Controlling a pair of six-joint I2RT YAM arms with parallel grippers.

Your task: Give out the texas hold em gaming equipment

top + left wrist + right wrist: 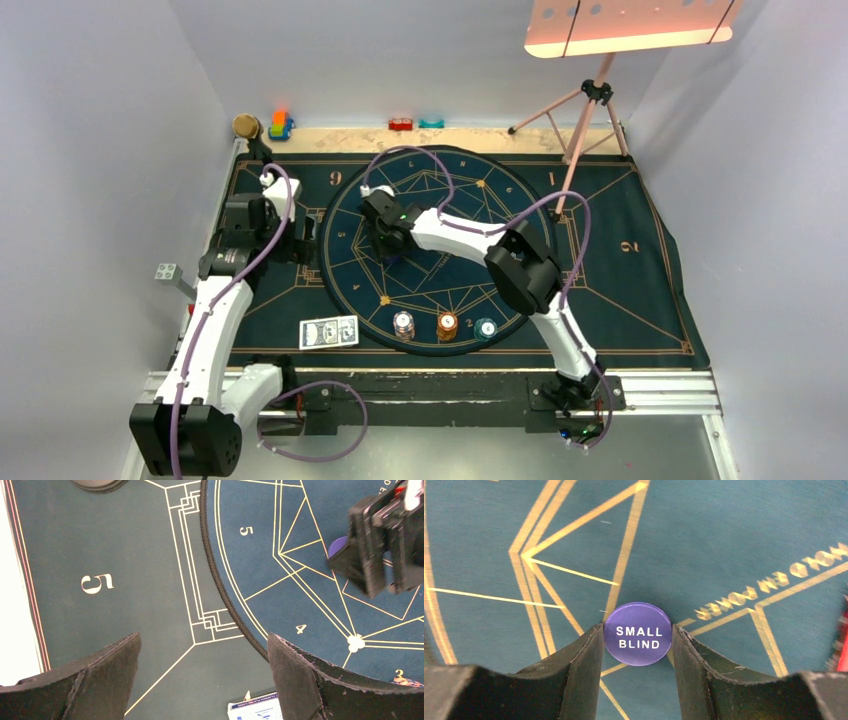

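A purple disc (638,634) marked SMALL BLIND is held above the round blue mat (470,190). My right gripper (637,628) has closed on it, and both fingertips touch its edges. The left wrist view shows that gripper (370,555) from the side, with the disc (339,545) peeking out beneath it. My left gripper (204,637) hangs wide open over the dark mat near the number 5, holding nothing. Blue-and-white playing cards (329,332) lie at the front left; the cards (255,707) also show just below the left fingers. White (403,325), orange-brown (447,325) and teal (485,327) chip stacks stand in a row at the front.
A gold-headed microphone (245,125) and toy blocks (280,125) stand at the back left. Red (401,124) and teal (431,123) blocks sit along the back edge. A pink tripod stand (590,110) rises at the back right, one leg over the mat.
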